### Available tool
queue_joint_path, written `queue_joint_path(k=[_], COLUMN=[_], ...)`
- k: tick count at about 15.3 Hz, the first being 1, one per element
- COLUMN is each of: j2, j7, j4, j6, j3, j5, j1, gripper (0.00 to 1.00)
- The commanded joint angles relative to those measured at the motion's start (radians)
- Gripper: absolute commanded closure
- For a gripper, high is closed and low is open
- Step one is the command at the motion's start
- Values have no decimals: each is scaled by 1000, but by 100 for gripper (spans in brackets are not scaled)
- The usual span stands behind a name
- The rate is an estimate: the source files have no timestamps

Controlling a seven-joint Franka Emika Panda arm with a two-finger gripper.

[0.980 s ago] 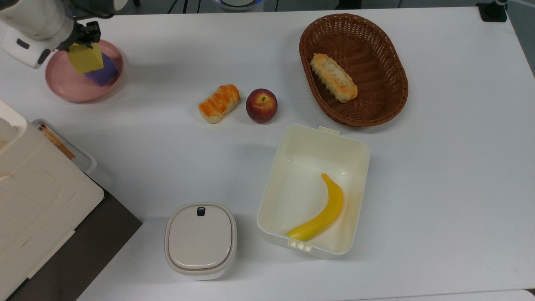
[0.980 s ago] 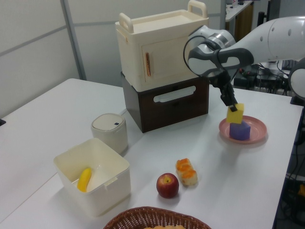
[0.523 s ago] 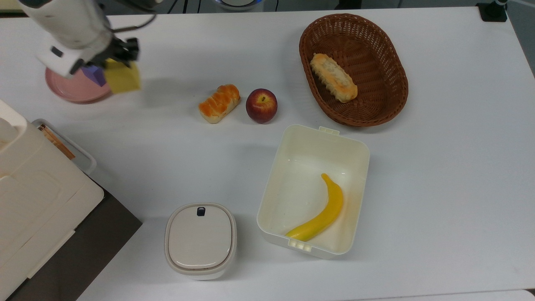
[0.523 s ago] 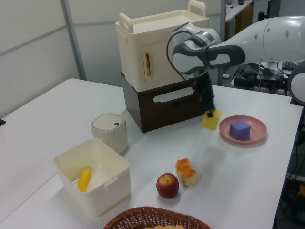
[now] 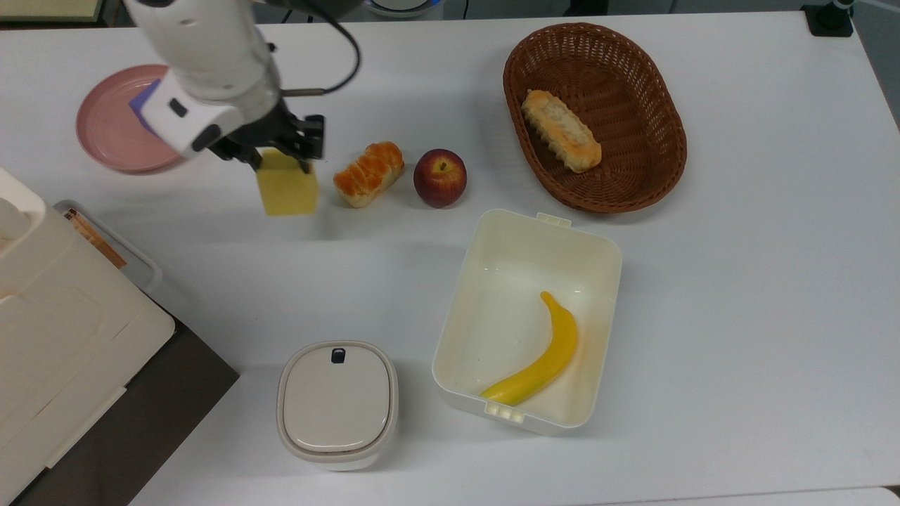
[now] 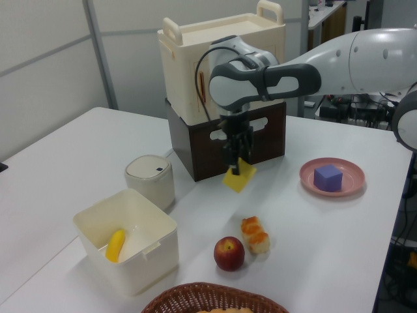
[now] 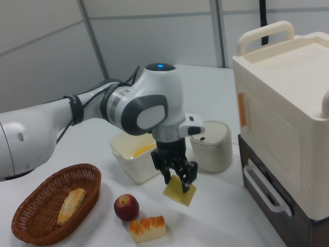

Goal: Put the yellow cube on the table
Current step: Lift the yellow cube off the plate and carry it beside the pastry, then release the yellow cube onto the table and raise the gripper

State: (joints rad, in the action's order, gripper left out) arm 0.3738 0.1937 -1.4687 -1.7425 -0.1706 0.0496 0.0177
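The yellow cube (image 5: pixel 287 191) (image 6: pixel 240 177) (image 7: pixel 180 193) hangs tilted in the air above the white table (image 5: pixel 738 281), its top edge between my fingers. My gripper (image 5: pixel 281 156) (image 6: pixel 236 164) (image 7: pixel 179 179) is opening around it. In the top view the cube sits just left of the orange bread roll (image 5: pixel 369 173) and right of the pink plate (image 5: pixel 105 137). The purple cube (image 6: pixel 328 177) stays on that plate (image 6: pixel 348 171).
A red apple (image 5: pixel 440 177) lies beside the roll. A wicker basket (image 5: pixel 661 126) holds another bread. A cream box (image 5: pixel 492 330) contains a banana (image 5: pixel 540 356). A lidded white canister (image 5: pixel 337 402) and a stacked cream and brown cabinet (image 6: pixel 225 91) stand nearby.
My gripper carried the yellow cube off the purple cube and away from the pink plate, rightward in the top view, toward the bread roll. The purple cube stayed on the plate.
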Motion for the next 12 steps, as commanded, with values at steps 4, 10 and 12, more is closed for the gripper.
queue_joint_path(k=[4, 10, 12], j2=[-81, -160, -165], j7=[-100, -89, -94], j4=[1, -1, -1], j6=[-15, 50, 49], j3=[-9, -12, -14], j5=[12, -72, -76], j1=[-44, -71, -70], gripper=[0, 0, 0])
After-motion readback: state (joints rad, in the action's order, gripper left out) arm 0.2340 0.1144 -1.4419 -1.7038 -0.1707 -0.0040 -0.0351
